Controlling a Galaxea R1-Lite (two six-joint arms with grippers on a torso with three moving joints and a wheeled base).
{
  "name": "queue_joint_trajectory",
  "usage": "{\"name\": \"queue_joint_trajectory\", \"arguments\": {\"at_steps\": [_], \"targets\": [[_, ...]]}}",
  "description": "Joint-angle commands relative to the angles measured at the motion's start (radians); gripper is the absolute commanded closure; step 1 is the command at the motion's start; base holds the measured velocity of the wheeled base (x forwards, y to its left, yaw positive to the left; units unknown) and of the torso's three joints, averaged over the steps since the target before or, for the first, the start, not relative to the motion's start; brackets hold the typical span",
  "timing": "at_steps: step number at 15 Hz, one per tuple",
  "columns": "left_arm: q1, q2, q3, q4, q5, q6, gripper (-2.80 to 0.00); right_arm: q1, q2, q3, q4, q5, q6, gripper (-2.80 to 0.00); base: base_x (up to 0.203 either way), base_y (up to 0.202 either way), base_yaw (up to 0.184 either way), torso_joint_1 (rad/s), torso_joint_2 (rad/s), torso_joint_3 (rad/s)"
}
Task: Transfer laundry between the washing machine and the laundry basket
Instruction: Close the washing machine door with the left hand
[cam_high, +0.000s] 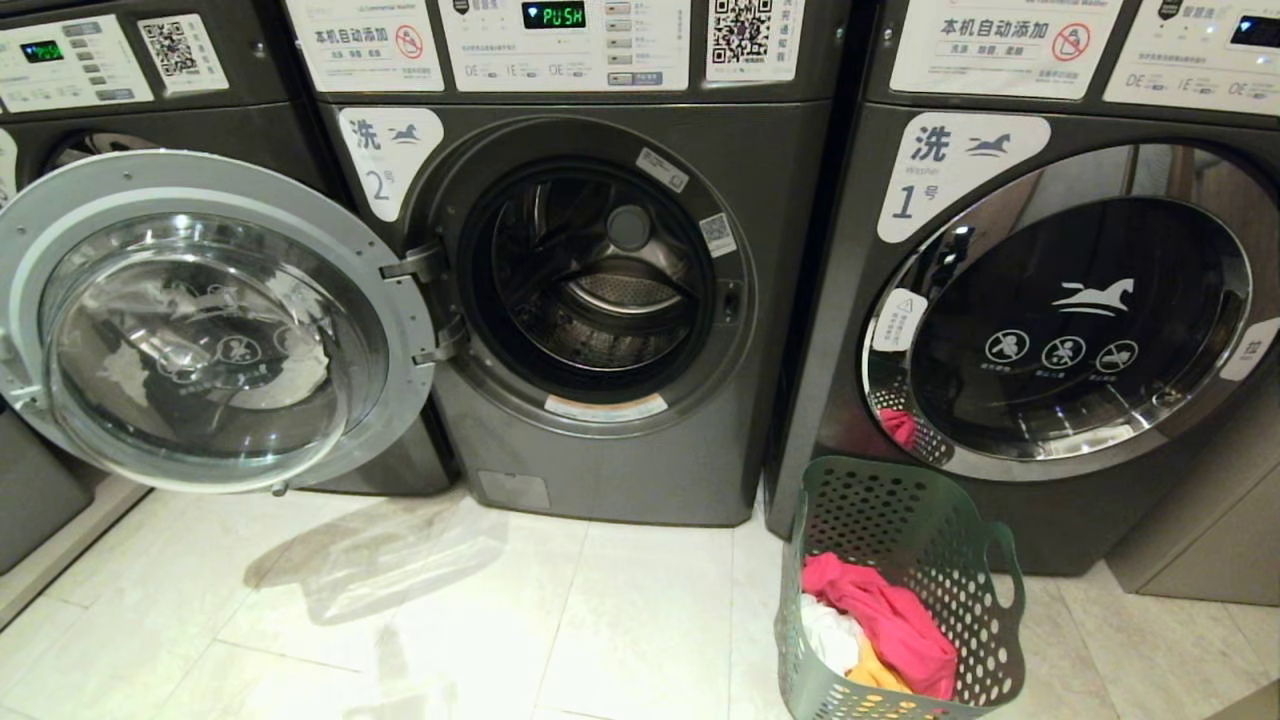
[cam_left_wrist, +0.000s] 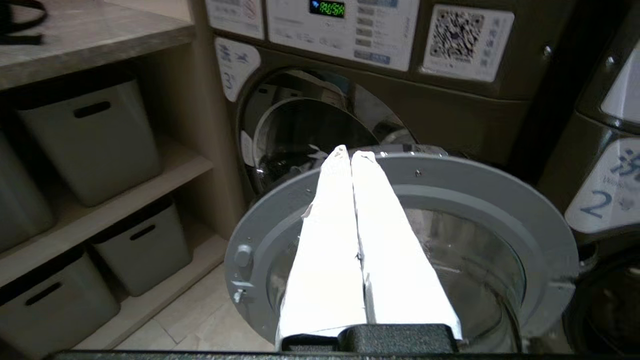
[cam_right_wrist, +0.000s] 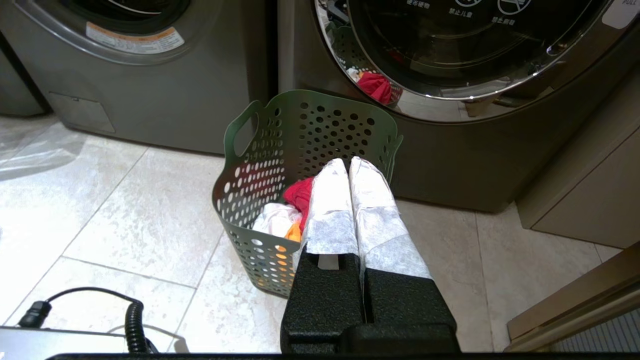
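- Washing machine number 2 (cam_high: 640, 440), dark grey, fills the middle of the head view; its round door (cam_high: 205, 320) hangs swung fully open toward nine o'clock, its glass facing the camera, and the steel drum (cam_high: 595, 285) behind the opening shows no garments.
- Washer number 1 (cam_high: 1050, 300) stands at three o'clock of it with its chrome-rimmed door closed.
- Washer number 3 (cam_left_wrist: 360, 90) stands at nine o'clock, mostly hidden behind the open door in the head view; the left wrist view shows its label and lit display.
- Wooden shelving (cam_left_wrist: 100, 150) with grey storage bins (cam_left_wrist: 85, 135) stands beside washer 3.
- Laundry basket (cam_high: 905, 520), green and full of round holes, sits on the pale tiled floor (cam_high: 400, 620) at five o'clock of machine 2, just in front of washer 1.
- Laundry lies inside the basket: a red-pink garment (cam_high: 885, 620) on top, a white one (cam_high: 830, 635) at its eight o'clock, a yellow-orange one (cam_high: 875, 675) at six o'clock.
- Left gripper (cam_left_wrist: 350, 155) hovers in front of the open door, its white-wrapped fingers pressed together, holding nothing.
- Right gripper (cam_right_wrist: 348, 162) hovers short of the basket, fingers likewise closed tight and empty, clear of the clothes.
- Coiled black cable (cam_right_wrist: 130, 320) lies on the floor at nine o'clock of the basket in the right wrist view.
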Motion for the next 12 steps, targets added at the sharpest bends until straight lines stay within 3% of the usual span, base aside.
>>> {"name": "queue_joint_trajectory", "arguments": {"at_steps": [1,5,12], "targets": [[0.024,0.071,-0.014,0.011,-0.025,-0.006,0.00,0.000,0.002,0.000,0.000,0.000,0.005,0.00,0.000,0.000,0.000,0.000,0.00,0.000],[0.016,-0.034,-0.008,0.224,-0.042,-0.033,0.00,0.000,0.002,0.000,-0.002,-0.003,0.028,0.00,0.000,0.000,0.000,0.000,0.00,0.000],[-0.012,-0.180,0.061,0.385,-0.023,-0.041,0.00,0.000,0.002,0.000,-0.002,-0.001,0.029,0.00,0.000,0.000,0.000,0.000,0.00,0.000]]}}
